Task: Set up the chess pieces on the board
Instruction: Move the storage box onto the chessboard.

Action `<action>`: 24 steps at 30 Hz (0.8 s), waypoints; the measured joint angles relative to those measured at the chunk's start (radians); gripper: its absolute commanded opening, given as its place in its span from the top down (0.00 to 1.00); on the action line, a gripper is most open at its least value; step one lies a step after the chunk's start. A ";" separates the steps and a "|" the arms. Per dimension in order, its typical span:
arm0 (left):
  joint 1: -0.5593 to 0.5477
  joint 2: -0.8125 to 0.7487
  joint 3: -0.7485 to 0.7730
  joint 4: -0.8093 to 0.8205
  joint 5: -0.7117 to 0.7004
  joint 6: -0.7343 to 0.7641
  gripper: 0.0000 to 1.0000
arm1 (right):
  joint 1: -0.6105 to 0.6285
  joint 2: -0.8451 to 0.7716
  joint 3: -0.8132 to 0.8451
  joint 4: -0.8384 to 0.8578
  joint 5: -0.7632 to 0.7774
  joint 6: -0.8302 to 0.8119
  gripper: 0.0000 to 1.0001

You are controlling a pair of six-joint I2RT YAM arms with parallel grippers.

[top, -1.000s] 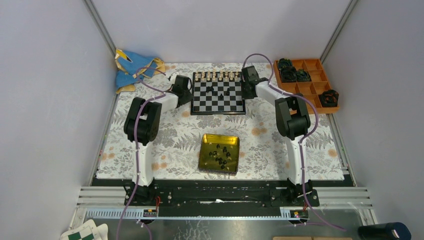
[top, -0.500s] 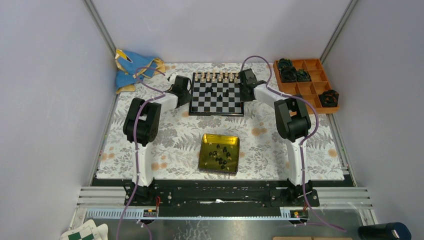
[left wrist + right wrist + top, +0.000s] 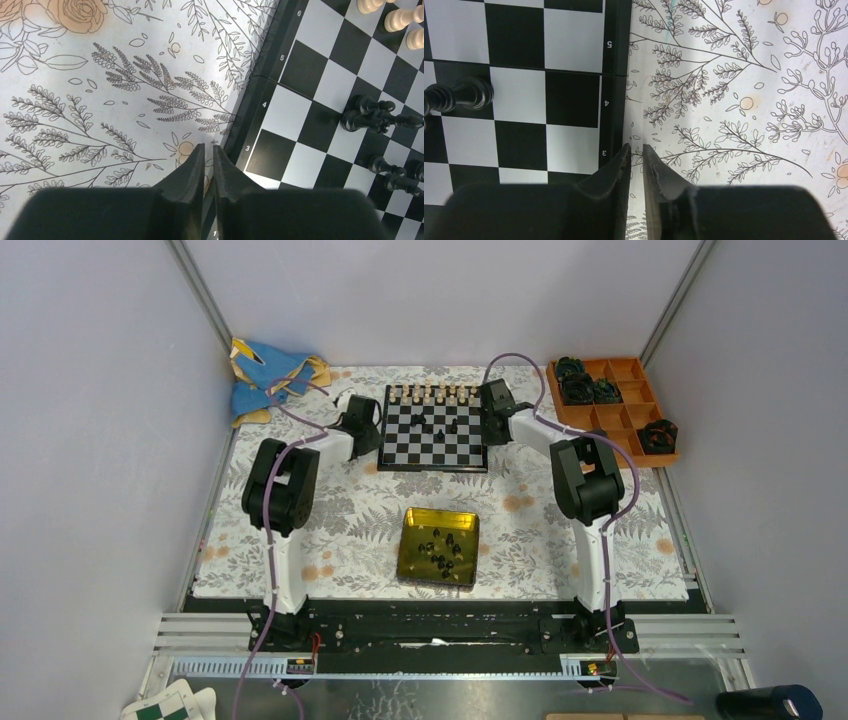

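From above, the board (image 3: 410, 446) lies far-centre on the floral cloth (image 3: 330, 510), boxed in by plain grey panels (image 3: 100, 440); some black chess pieces (image 3: 441, 546) sit in the yellow tin (image 3: 404, 548). Left wrist: the left gripper (image 3: 208, 150), all but closed and empty, hovers at the board's frame, and some pieces there look toppled. Right wrist: the right gripper (image 3: 636, 150) is cracked narrowly, also empty. Probably between placements; the next move calls for reaching the tin.

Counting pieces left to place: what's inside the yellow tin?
Several loose black chess pieces lie in the yellow tin; their number and kinds are too small to tell.
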 measured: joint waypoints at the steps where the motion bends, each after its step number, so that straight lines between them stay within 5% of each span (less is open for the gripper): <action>1: 0.000 -0.004 -0.005 0.000 -0.001 0.000 0.73 | -0.001 -0.003 -0.005 -0.001 0.002 0.001 0.72; 12: -0.006 -0.087 -0.053 -0.060 -0.034 0.002 0.21 | -0.026 -0.066 -0.056 -0.024 0.006 0.000 0.42; 24: -0.021 -0.224 -0.197 -0.031 -0.065 -0.015 0.17 | -0.025 -0.193 -0.072 0.007 -0.043 -0.050 0.37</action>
